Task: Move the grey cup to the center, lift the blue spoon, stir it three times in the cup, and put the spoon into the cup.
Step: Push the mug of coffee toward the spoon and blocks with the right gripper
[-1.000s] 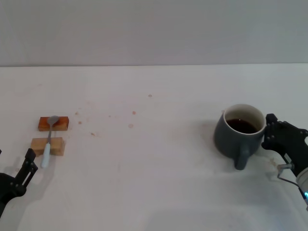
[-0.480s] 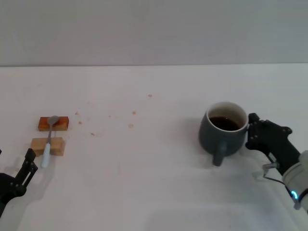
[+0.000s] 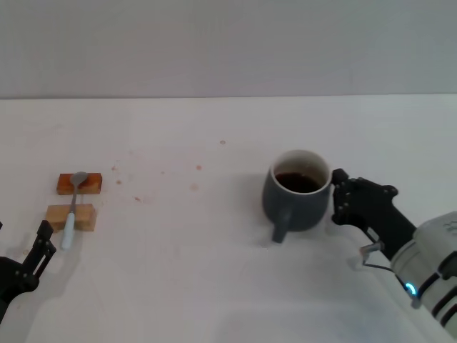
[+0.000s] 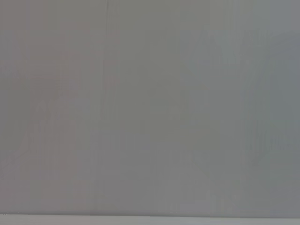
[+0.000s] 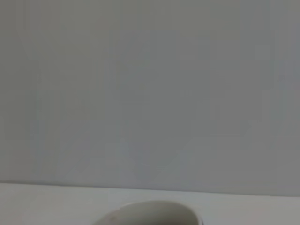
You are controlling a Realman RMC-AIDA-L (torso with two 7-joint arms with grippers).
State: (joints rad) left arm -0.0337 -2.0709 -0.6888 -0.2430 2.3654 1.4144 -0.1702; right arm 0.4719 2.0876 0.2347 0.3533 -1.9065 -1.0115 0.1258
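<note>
Head camera is looking forward and down over the white tabletop [image 3: 214, 286]. Right wrist camera is sitting close behind the rounded slate-grey ceramic mug [image 3: 296, 199], catching its cream rim [image 5: 150, 213]; left wrist is facing blank wall.

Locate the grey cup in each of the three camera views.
Head view: grey cup right of centre on the table, right gripper against its side.
Left wrist view: not in it.
Right wrist view: only its rim, bottom edge.
Shared landmark: the cup's pale rim.
</note>
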